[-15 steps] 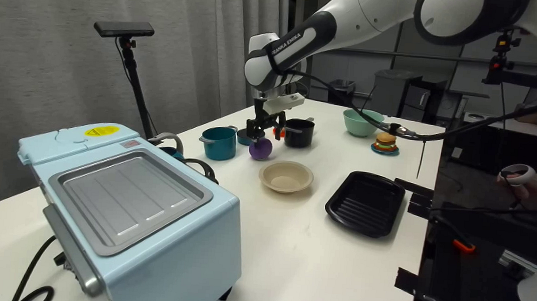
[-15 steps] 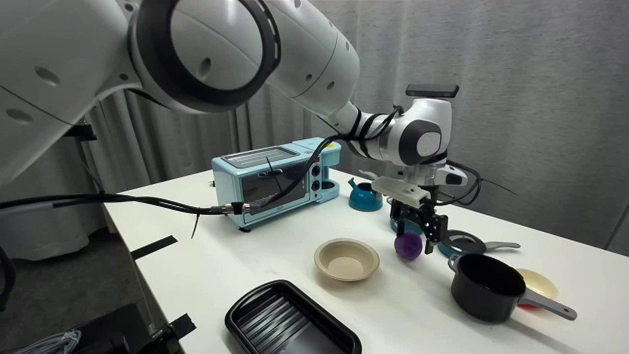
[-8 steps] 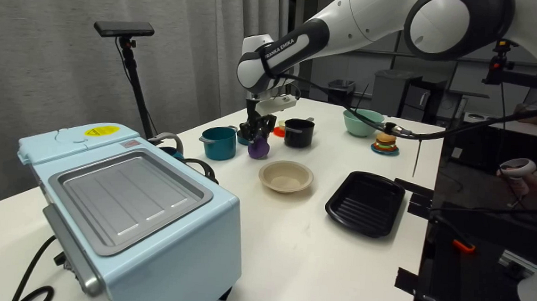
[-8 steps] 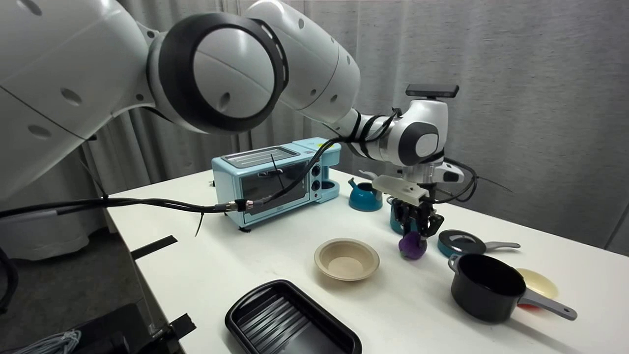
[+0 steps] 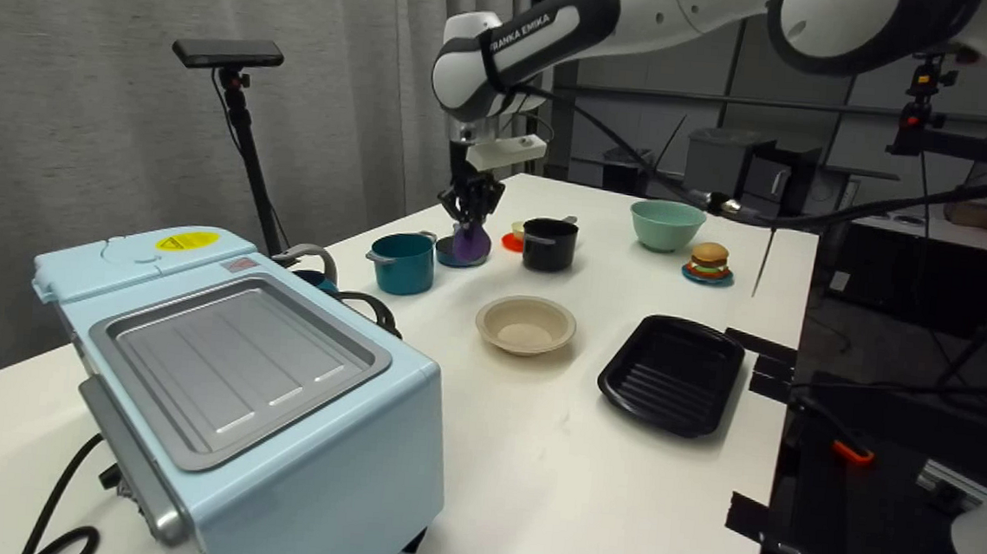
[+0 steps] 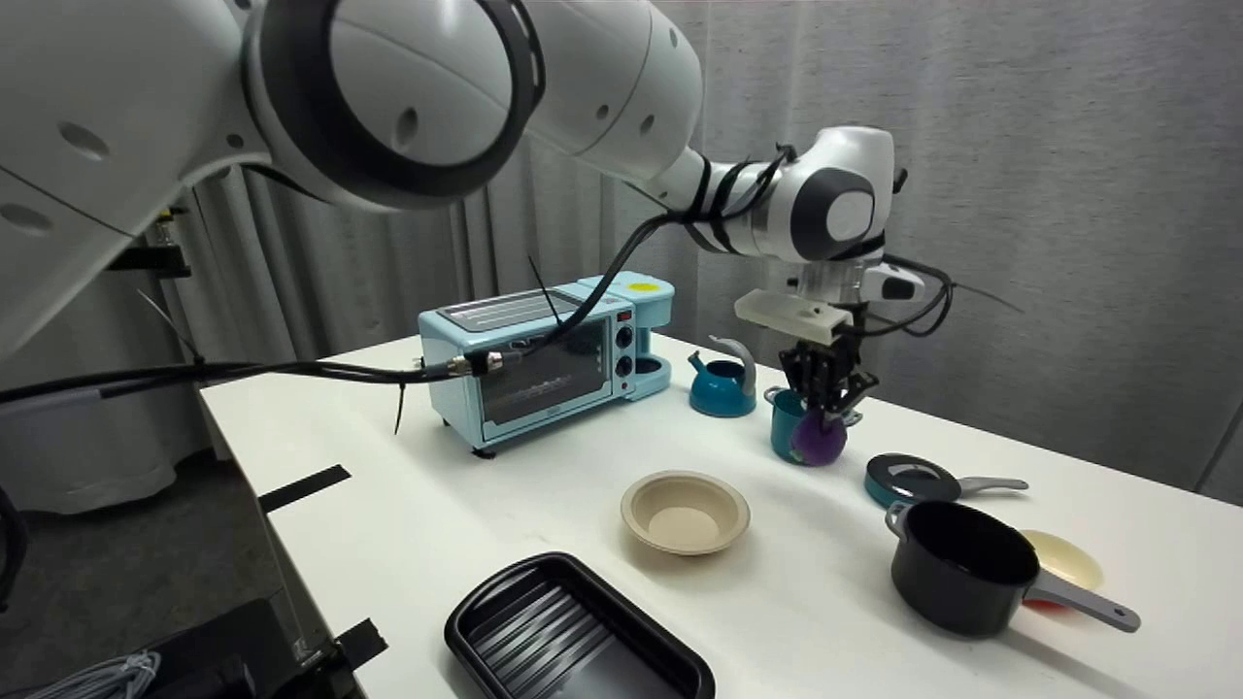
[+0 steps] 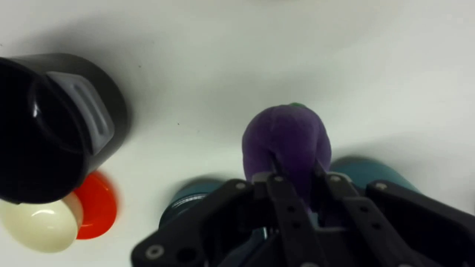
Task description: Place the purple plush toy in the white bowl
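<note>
Pinched in the tool point(image 7: 296, 168), the purple plush toy point(image 7: 286, 129) is being lifted off the tabletop point(image 6: 777, 607); the pick is seemingly being secured, with placement in the shallow cream bowl point(image 6: 686, 516) still being awaited

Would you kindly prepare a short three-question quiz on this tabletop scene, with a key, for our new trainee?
1. Multiple choice: What is the tool gripping? a) mint-green bowl; b) purple plush toy; c) black tray.
2. True or false: In an exterior view, the kettle appears between the toaster oven and the teal pot.
3. Short answer: What probably remains to be done to get the toy into the beige bowl?

Key: 1. b. 2. True. 3. Likely carry the toy over the bowl, lower it and release it.
</note>
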You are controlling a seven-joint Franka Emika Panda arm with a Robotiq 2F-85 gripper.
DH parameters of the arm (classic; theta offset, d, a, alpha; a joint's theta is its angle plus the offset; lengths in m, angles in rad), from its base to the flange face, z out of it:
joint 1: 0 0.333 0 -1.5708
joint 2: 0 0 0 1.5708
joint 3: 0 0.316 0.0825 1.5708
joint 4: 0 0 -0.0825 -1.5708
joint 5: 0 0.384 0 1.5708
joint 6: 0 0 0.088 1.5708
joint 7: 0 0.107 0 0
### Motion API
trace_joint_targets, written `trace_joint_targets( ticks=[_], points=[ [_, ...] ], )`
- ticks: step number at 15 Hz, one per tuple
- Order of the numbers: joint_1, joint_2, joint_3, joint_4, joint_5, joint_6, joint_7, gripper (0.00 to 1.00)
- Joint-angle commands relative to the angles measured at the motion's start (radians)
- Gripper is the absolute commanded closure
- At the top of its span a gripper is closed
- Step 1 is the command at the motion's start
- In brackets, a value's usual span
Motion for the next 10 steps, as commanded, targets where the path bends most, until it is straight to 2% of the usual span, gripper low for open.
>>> trace_joint_targets(
  ticks=[1,5,10],
  points=[
    [-0.004,-0.205,0.018,-0.169,0.015,-0.031,-0.016,0.96],
    [0.005,-0.374,0.025,-0.352,0.003,-0.008,-0.039,0.96],
    [0.023,-0.513,0.024,-0.604,-0.029,0.028,-0.078,0.96]
  ],
)
